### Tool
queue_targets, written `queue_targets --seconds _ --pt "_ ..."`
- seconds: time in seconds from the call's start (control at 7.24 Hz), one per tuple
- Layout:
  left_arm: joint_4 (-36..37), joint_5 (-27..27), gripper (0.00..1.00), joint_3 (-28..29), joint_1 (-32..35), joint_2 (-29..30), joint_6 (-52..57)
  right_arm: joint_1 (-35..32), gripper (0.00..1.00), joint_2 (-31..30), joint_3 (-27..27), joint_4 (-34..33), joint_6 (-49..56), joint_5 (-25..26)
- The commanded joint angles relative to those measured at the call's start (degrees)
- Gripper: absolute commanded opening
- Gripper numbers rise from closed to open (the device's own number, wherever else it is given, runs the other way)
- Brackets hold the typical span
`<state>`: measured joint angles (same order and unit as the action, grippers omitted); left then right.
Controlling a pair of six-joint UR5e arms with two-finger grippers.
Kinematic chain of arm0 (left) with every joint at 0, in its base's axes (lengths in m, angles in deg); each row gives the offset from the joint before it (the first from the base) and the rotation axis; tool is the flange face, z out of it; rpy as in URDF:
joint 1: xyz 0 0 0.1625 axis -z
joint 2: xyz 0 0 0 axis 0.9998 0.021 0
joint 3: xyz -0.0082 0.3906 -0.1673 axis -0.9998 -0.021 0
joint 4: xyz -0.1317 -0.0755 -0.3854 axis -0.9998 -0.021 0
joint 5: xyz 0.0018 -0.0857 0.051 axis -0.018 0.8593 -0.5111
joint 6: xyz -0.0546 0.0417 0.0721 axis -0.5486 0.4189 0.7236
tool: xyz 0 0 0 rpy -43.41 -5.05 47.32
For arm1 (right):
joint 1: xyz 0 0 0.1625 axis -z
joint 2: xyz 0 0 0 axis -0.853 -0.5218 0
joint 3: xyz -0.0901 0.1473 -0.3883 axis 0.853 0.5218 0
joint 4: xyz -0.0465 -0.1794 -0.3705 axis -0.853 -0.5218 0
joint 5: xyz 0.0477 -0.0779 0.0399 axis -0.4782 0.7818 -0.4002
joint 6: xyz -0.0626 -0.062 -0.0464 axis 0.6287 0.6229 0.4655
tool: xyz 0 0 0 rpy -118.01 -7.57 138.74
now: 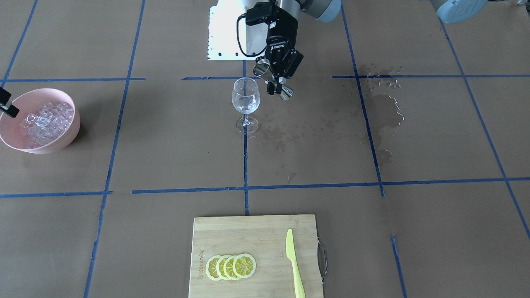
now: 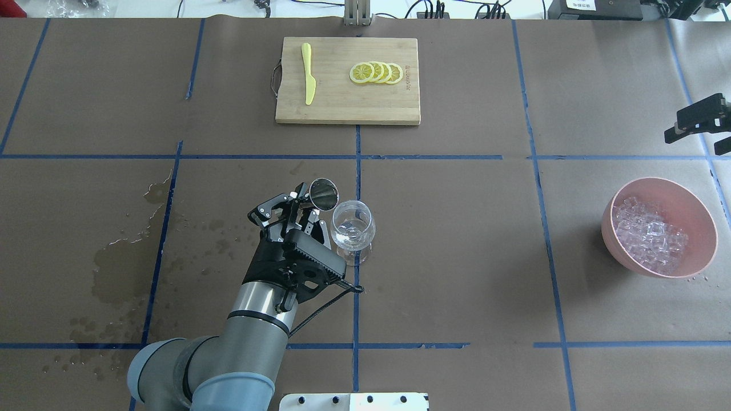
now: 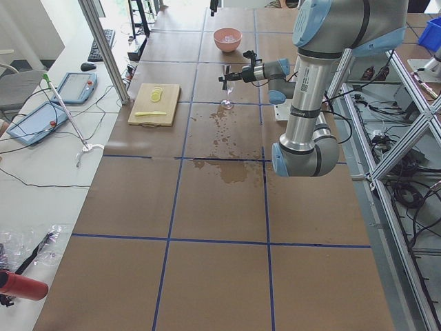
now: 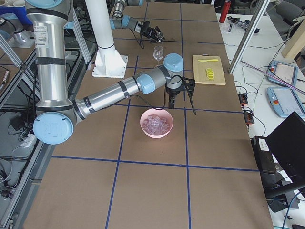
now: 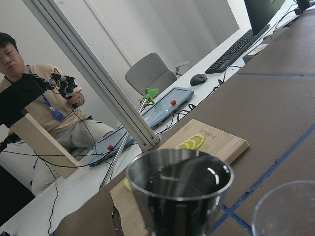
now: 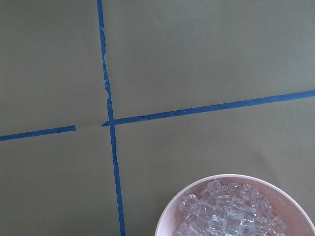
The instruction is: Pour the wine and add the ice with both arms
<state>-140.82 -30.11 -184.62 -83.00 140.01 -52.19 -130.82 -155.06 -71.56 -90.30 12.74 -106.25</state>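
My left gripper (image 2: 302,206) (image 1: 275,86) is shut on the waist of a steel jigger (image 2: 323,193) (image 1: 285,92). It holds the jigger tilted just beside the rim of the clear wine glass (image 2: 353,228) (image 1: 246,99), which stands upright on the table. No wine shows inside the jigger (image 5: 179,196). The ice (image 2: 651,234) (image 6: 231,212) fills a pink bowl (image 2: 694,205) (image 1: 62,142) far off on the right side. Beyond that bowl my right gripper (image 2: 705,130) (image 4: 181,102) hangs open above the table with nothing between its fingers.
A bamboo cutting board (image 2: 342,105) at the far edge carries several lemon slices (image 2: 377,72) and a yellow knife (image 2: 308,74). Wet spill stains (image 2: 123,262) darken the paper left of the glass. A white base block (image 1: 225,31) sits near the robot. A person (image 5: 34,113) sits beyond the table.
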Motion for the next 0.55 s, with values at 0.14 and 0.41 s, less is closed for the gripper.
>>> queue_targets --seconds 0.14,0.41 --pt "0.0 -3.4 0.00 1.5 0.1 0.1 9.8 0.2 1.00 0.0 -0.1 0.0 0.0 -0.1" --pt "0.0 -3.5 0.00 1.6 0.1 0.1 11.4 0.2 1.00 0.0 -0.1 0.0 0.0 -0.1"
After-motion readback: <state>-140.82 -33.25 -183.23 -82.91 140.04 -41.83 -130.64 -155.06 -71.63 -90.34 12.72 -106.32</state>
